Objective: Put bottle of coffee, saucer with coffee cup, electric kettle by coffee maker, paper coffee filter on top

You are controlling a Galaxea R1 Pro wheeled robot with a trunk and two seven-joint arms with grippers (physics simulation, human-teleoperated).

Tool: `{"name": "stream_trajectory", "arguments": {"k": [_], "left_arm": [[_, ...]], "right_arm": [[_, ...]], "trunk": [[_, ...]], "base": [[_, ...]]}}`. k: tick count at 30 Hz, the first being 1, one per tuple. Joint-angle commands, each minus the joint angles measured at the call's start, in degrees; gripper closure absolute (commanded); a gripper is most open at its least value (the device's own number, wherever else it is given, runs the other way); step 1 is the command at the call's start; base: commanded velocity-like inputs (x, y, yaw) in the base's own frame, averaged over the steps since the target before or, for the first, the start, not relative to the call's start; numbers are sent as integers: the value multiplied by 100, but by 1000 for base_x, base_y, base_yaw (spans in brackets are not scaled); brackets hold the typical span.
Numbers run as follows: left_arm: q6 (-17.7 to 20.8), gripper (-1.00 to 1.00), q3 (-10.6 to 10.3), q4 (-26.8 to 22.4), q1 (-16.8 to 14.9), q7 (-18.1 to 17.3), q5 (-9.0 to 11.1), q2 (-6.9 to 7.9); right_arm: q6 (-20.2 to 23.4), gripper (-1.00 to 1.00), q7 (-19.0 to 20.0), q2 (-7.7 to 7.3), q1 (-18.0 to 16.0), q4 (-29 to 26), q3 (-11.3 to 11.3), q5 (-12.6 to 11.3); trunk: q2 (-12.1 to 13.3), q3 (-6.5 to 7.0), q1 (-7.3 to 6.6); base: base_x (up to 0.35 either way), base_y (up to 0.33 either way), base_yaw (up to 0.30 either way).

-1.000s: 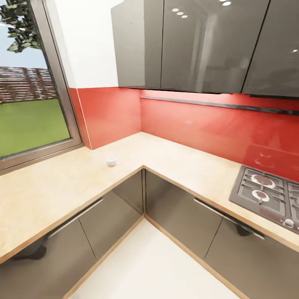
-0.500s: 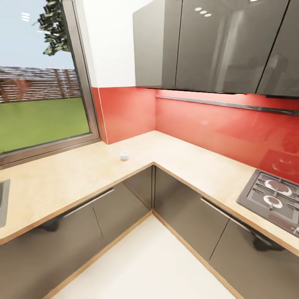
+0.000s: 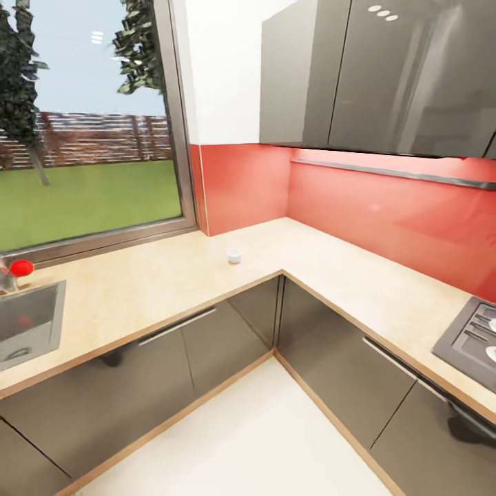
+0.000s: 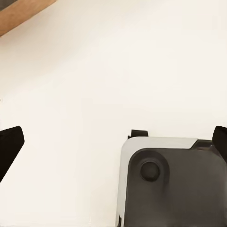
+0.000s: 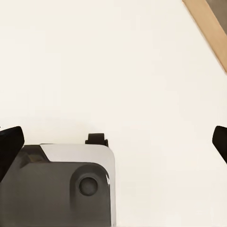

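A small white cup point(image 3: 233, 255) stands alone on the beige L-shaped countertop point(image 3: 158, 275), near the inner corner under the red backsplash. The coffee maker, coffee bottle, filter, saucer and kettle are out of view. In the left wrist view my left gripper point(image 4: 115, 144) hangs over the white floor, its dark fingertips point(image 4: 9, 147) wide apart, open and empty. My right gripper point(image 5: 115, 142) is open in the same way, with its fingertips point(image 5: 10, 143) at the picture's edges and nothing between them.
A steel sink point(image 3: 27, 324) is set into the counter at the left, with a red-topped object point(image 3: 21, 267) behind it. A gas hob point(image 3: 475, 337) sits at the right edge. Grey cabinets run below and above. My grey base point(image 4: 170, 184) shows under the grippers.
The head camera has swung left: the whole picture slid right, the sink came into view and most of the hob left. The cup itself has not moved on the counter.
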Motion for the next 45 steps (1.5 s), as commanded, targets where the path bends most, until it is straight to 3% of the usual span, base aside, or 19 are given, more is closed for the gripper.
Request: {"name": "stream_trajectory", "arguments": {"k": [1,14,31,45], "left_arm": [[-6,-100,-3,-9,2,1,34,1],[-6,-100,-5,-9,2,1,33,-6],[-6,-100,-1,-9,2,9,34,1],[-6,-100,12,-9,2,10,34,2]], "right_arm": [[-18,-100,-2,3,-5,6,-45,59],[-18,-100,-2,3,-5,5,-45,59],[-18,-100,-2,3,-5,6,-45,59],[-18,-100,-2,3,-5,6,-36,59]], "trunk": [[-11,-13,3],[-11,-52,3],[-11,-98,3],[-11,-25,3]], "base": [[0,0,276],[0,-23,276],[0,-258,276],[0,-257,222]]}}
